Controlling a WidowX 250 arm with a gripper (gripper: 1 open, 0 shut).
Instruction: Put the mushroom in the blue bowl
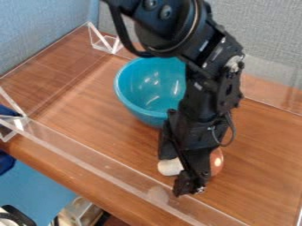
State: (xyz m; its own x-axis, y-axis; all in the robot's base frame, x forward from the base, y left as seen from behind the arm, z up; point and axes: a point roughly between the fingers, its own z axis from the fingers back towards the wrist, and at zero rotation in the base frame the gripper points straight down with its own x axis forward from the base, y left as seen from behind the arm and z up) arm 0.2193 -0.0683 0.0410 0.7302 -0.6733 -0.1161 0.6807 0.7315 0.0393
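Note:
The mushroom [211, 165] lies on its side on the wooden table near the front edge, its reddish-brown cap to the right and its cream stem [172, 166] poking out left of the arm. My black gripper [192, 166] points straight down over it, open, with one finger on each side of the mushroom. Most of the mushroom is hidden behind the fingers. The blue bowl [147, 88] stands upright and empty behind and to the left of the gripper.
A low clear acrylic wall [71, 132] borders the wooden table [71, 88] on all sides. Clear triangular brackets [109, 40] stand at the back left corner. The front wall runs close below the mushroom.

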